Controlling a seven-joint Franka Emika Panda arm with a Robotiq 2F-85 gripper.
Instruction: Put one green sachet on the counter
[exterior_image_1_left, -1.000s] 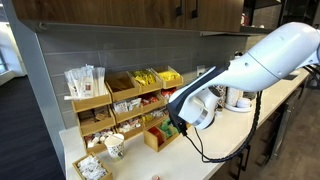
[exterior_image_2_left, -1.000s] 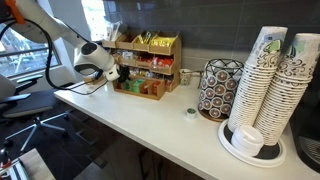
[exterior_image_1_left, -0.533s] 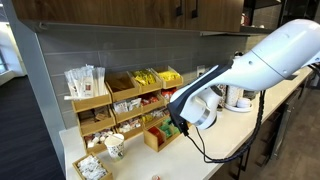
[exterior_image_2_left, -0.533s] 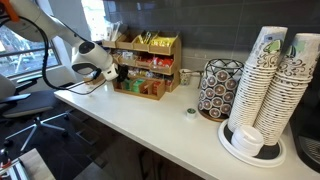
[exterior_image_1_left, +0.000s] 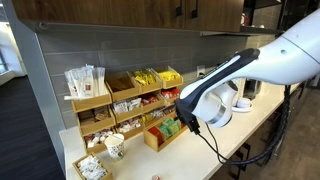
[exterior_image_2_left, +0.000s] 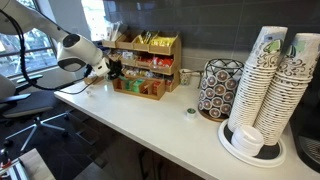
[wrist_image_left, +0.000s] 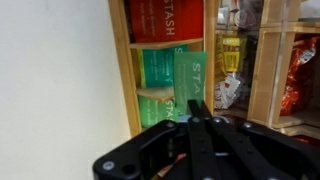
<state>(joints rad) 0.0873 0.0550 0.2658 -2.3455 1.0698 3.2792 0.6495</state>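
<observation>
In the wrist view my gripper (wrist_image_left: 197, 112) is shut on one dark-green sachet (wrist_image_left: 190, 72), holding it by its lower edge just in front of the wooden organizer's compartment of green sachets (wrist_image_left: 153, 78). The white counter (wrist_image_left: 60, 80) lies to the left. In both exterior views the gripper (exterior_image_1_left: 190, 125) (exterior_image_2_left: 110, 68) is close to the front of the organizer (exterior_image_1_left: 130, 100) (exterior_image_2_left: 150, 60), above the counter (exterior_image_2_left: 150, 122). The held sachet is too small to make out there.
Orange-red sachets (wrist_image_left: 165, 20) fill the compartment above the green ones. Yellow packets (exterior_image_1_left: 150, 78) sit on the organizer's top tier. A paper cup (exterior_image_1_left: 114, 146) stands by the organizer. A patterned holder (exterior_image_2_left: 215, 88) and stacked paper cups (exterior_image_2_left: 275, 80) stand further along the counter.
The arm has risen a little in front of the organizer's lower bins and shifted slightly. The gripper now sits a little further out from the shelves.
</observation>
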